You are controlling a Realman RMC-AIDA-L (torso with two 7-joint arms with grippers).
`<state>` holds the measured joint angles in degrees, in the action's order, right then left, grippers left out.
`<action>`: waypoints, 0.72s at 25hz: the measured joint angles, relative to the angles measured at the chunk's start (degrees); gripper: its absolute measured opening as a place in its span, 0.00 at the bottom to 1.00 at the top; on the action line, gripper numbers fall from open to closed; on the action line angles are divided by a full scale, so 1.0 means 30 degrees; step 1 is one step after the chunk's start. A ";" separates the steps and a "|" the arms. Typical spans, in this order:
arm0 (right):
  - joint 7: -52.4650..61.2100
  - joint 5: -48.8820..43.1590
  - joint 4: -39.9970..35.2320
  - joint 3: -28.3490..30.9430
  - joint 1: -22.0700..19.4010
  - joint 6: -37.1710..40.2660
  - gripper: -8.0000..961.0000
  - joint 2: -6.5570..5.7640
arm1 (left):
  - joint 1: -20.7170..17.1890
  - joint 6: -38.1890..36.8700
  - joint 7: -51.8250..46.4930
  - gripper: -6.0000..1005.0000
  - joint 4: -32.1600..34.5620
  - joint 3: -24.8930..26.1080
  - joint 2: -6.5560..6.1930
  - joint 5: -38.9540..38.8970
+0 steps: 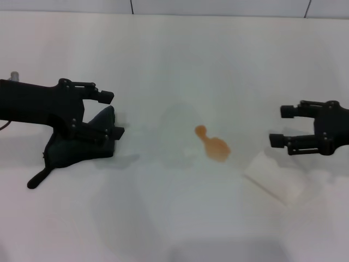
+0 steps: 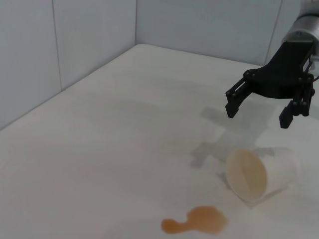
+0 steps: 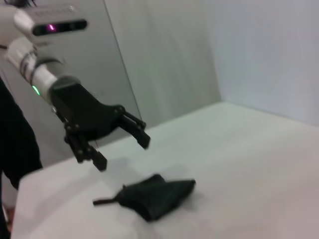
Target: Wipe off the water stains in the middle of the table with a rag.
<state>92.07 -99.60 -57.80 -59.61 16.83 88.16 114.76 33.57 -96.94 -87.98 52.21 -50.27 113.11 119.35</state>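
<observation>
The rag (image 1: 68, 154) is a dark crumpled cloth with a thin tail, lying on the left of the white table (image 1: 174, 60). My left gripper (image 1: 112, 115) hovers open just over it; in the right wrist view the left gripper (image 3: 122, 153) is above the rag (image 3: 157, 196) and apart from it. The water stains (image 1: 214, 146) are an orange-brown blot near the table's middle, a small dot joined to a larger oval, also in the left wrist view as the water stains (image 2: 199, 220). My right gripper (image 1: 281, 126) hangs open at the right, holding nothing.
A white paper cup (image 1: 275, 177) lies on its side below the right gripper, its mouth toward the blot; it shows as the cup (image 2: 259, 174) in the left wrist view. Grey walls stand along the table's far edges.
</observation>
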 joint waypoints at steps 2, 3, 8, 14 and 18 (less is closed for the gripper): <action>0.1393 -0.0906 -0.1263 -0.0001 -0.0257 -0.0103 0.89 0.0029 | 0.0001 0.0000 0.0000 0.88 -0.0001 0.0000 0.0001 0.0000; 0.2113 -0.1330 -0.1765 0.0009 -0.0318 -0.0130 0.89 0.0033 | 0.0000 0.0001 0.0001 0.88 -0.0001 0.0001 0.0000 -0.0001; 0.5098 -0.3519 -0.3575 -0.0014 -0.0366 0.0005 0.89 0.0037 | 0.0000 0.0023 0.0017 0.88 0.0000 0.0001 -0.0010 -0.0001; 0.7652 -0.6077 -0.5828 -0.0395 -0.0260 0.0820 0.88 0.0038 | 0.0173 0.0029 0.0006 0.88 -0.0001 0.0001 -0.0069 0.0005; 0.9793 -0.7941 -0.8374 -0.1341 -0.0237 0.1638 0.88 0.0036 | 0.0201 0.0025 0.0002 0.88 -0.0001 0.0000 -0.0066 0.0017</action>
<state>121.45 -123.42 -82.92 -63.63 16.12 93.08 114.87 34.17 -96.87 -87.98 52.21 -50.27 112.91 119.40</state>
